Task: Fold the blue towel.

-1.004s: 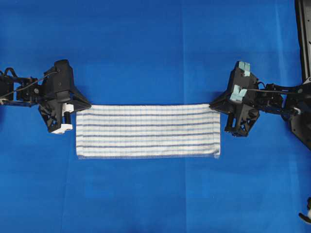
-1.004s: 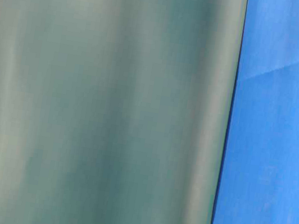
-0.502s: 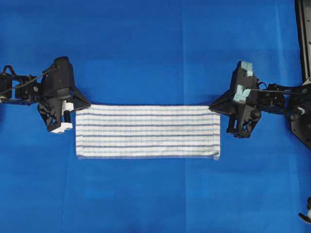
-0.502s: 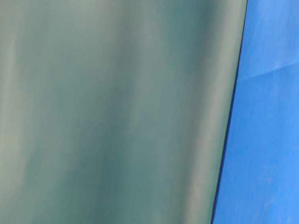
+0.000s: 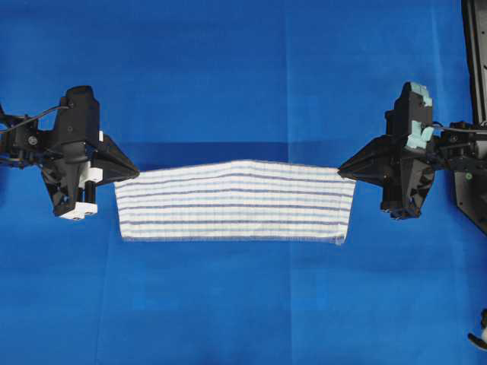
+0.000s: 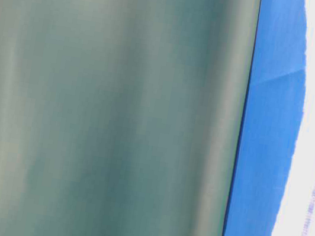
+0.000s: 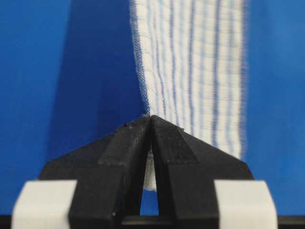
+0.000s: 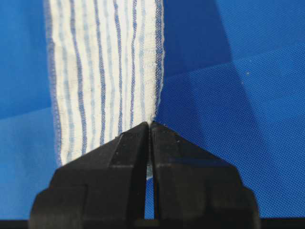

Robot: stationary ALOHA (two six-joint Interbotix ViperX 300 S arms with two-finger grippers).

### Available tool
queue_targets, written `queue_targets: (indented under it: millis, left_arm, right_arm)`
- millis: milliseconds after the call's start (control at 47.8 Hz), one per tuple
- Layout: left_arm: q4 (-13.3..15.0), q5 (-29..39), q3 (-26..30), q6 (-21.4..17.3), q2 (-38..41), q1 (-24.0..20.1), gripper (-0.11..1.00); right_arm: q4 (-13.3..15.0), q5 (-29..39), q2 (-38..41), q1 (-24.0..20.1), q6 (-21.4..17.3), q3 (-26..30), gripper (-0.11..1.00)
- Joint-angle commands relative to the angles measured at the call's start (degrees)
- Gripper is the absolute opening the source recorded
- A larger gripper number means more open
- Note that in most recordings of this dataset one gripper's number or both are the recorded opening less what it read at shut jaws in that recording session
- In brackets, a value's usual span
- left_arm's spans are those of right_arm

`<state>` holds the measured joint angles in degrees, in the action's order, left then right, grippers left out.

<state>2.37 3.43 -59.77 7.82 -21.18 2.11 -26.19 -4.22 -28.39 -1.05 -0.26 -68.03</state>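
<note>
while no writing shows, left gripper (image 5: 135, 173) and right gripper (image 5: 340, 169) each pinch blue towel (image 5: 234, 201) corners.

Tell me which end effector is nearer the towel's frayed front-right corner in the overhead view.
Right. The right end effector pinches the blue towel at its far right corner, directly above that frayed corner. The left end effector grips the opposite far corner.

Bright, even light; a dark shadow lies beside the blue towel (image 5: 232, 201), and the table-level view is mostly blurred.
</note>
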Motion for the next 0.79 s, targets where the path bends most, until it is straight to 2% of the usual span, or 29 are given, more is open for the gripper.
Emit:
queue_targets:
  millis: [0, 125, 293, 502, 774]
  left_arm:
    - [0.1, -0.3, 1.1, 0.8, -0.5, 1.1, 0.02]
    - [0.1, -2.2, 1.8, 4.0, 0.2, 2.5, 0.02]
    - [0.1, -8.0, 3.3, 7.7, 1.8, 5.7, 0.02]
    - [0.1, -12.3, 8.2, 7.9, 6.5, 9.2, 0.02]
    - [0.1, -12.7, 18.7, 7.9, 15.9, 9.4, 0.02]
  right_arm:
    - [0.2, -0.1, -0.3, -0.1, 0.3, 1.1, 0.01]
    - [1.5, -0.2, 1.1, 1.5, 0.5, 2.5, 0.01]
    - [4.0, 0.3, 4.2, 6.9, 2.2, 6.8, 0.01]
    - [6.2, 1.5, 9.1, 13.4, 5.4, 13.1, 0.01]
    - [7.0, 3.5, 15.1, 18.8, 11.1, 21.9, 0.01]
